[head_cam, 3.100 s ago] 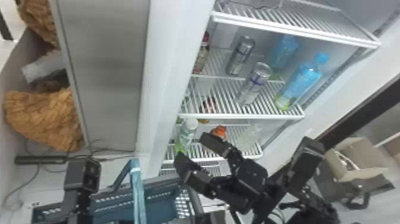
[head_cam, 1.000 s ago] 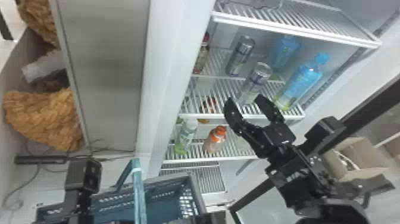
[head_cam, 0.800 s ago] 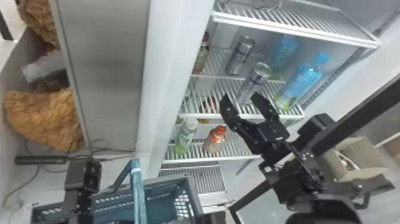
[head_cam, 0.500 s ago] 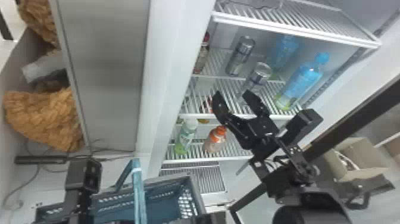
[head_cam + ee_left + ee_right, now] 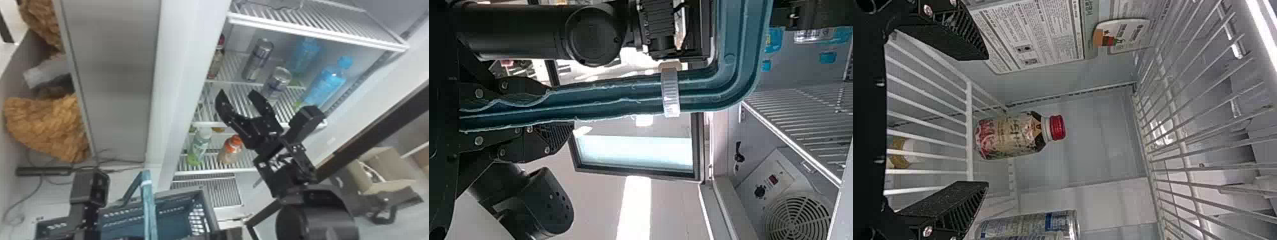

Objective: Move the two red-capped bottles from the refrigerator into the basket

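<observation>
Red-capped bottle [image 5: 216, 63] and basket [image 5: 174, 220] lie well apart, the basket farther left, its handle [image 5: 619, 105] clasped in the left gripper [image 5: 560, 110]. The bottle stands upright on its shelf, ahead of and deeper in than the nearer right gripper [image 5: 237, 92], whose fingers are spread wide around nothing; its approach should cross that upright axis, avoiding the silver can [image 5: 258, 60] to the right.

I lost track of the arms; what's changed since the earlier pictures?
The right hand has shifted at about the same height, then edged left, open and holding nothing. The red-capped bottle stayed put, and the left hand still grips the basket handle.
</observation>
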### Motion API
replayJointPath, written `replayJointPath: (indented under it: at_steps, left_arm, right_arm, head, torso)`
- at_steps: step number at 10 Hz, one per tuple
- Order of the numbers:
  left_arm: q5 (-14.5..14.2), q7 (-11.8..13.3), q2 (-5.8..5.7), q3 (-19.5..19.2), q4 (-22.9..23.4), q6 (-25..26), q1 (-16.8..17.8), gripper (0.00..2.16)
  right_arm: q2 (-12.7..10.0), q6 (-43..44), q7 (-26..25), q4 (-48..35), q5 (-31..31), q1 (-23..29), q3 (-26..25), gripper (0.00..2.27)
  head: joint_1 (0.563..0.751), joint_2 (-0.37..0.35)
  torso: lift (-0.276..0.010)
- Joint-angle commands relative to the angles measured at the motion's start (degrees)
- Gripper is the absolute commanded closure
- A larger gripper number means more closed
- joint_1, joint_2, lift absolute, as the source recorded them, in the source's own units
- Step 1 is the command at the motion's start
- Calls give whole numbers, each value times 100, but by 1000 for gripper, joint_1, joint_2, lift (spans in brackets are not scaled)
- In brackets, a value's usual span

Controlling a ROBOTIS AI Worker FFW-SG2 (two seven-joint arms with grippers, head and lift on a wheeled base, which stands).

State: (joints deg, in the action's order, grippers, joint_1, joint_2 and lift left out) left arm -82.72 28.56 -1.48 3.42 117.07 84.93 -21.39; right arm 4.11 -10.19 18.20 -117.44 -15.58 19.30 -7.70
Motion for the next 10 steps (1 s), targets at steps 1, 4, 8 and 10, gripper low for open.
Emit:
replayJointPath:
  at_steps: [1, 4, 8, 10]
  left_arm:
    - [-11, 0, -1, 1, 0, -13, 2, 1205]
    - [-11, 0, -10, 12, 0, -13, 2, 1205]
    - [-11, 0, -28, 24, 0, -27, 16, 1205]
    - [-23, 0, -36, 24, 0, -27, 16, 1205]
  right_arm:
    - [20, 77, -53, 192, 4, -200, 96, 108]
    - [46, 119, -185, 600, 16, -608, 210, 110]
    - [81, 218, -308, 1261, 16, -1185, 416, 108]
    - [81, 260, -414, 1570, 16, -1438, 518, 107]
  head:
    - [695, -350]
    - [695, -350]
    - [695, -350]
    - [695, -350]
  torso:
    - [0]
    - [0]
    - [0]
    - [0]
